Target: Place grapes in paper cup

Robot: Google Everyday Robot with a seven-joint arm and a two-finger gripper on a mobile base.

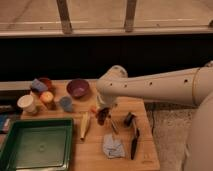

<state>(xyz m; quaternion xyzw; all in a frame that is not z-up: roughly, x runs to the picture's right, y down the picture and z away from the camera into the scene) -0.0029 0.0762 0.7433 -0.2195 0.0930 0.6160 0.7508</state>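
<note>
The grapes (102, 116), a dark reddish bunch, hang from my gripper (103, 111) a little above the middle of the wooden table. The gripper is shut on them, at the end of the white arm that reaches in from the right. The paper cup (26, 103), cream and upright, stands at the table's left edge, well to the left of the gripper. Between the gripper and the paper cup stand an orange-yellow cup (47, 99) and a grey-blue cup (65, 103).
A purple bowl (78, 88) and a reddish bowl (41, 84) stand at the back. A green tray (35, 145) fills the front left. A yellowish stick (84, 125), a grey-blue packet (114, 146) and dark utensils (133, 135) lie near the gripper.
</note>
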